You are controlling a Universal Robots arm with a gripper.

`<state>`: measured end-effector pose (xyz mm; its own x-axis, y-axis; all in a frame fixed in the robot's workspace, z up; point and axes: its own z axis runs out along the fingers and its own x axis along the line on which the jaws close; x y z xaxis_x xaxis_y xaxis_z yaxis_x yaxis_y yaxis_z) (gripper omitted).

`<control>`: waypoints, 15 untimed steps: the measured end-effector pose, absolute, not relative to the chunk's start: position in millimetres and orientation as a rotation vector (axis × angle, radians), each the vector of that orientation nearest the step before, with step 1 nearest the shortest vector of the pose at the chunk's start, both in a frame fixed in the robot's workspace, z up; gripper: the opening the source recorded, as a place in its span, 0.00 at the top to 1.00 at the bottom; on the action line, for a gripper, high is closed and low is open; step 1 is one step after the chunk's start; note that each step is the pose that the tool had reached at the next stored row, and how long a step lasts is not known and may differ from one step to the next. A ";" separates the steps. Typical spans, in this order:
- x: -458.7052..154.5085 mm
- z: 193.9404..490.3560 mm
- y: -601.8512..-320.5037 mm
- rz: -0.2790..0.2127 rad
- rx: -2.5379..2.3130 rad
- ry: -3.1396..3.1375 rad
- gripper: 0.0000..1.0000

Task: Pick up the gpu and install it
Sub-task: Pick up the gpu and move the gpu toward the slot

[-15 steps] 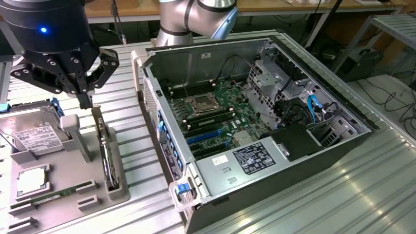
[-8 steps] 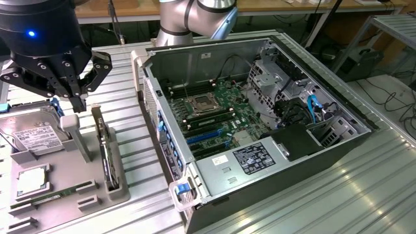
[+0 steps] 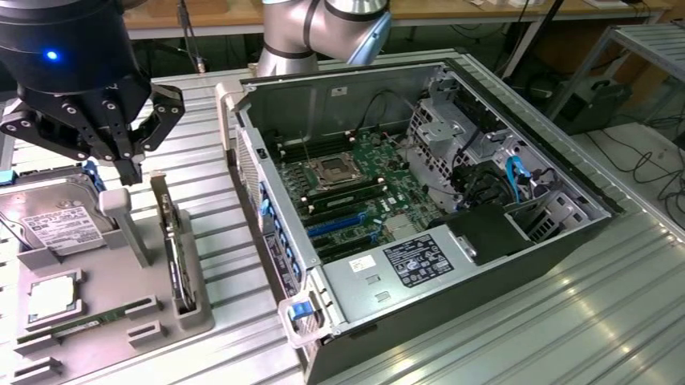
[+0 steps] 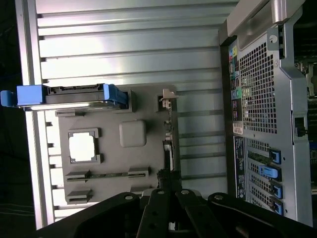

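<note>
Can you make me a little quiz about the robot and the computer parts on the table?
1. True or false: the flat dark gpu with a silver end bracket stands on edge in the grey plastic holder tray.
2. Pick one: the robot's black gripper hangs above A) the holder tray, B) the open black computer case, C) the green motherboard.
3. Fill in: the jaws are ____, with nothing between them.
Key: 1 true; 2 A; 3 shut.
</note>
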<state>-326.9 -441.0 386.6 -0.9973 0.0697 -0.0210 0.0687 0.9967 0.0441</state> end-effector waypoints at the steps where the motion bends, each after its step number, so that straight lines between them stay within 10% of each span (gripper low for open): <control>1: -326.9 386.6 -441.1 0.068 0.108 3.117 0.89; 15: -326.9 386.6 -441.1 0.068 0.108 3.116 0.34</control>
<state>-326.9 -441.1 386.6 -0.9974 0.0696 -0.0210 0.0687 0.9967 0.0441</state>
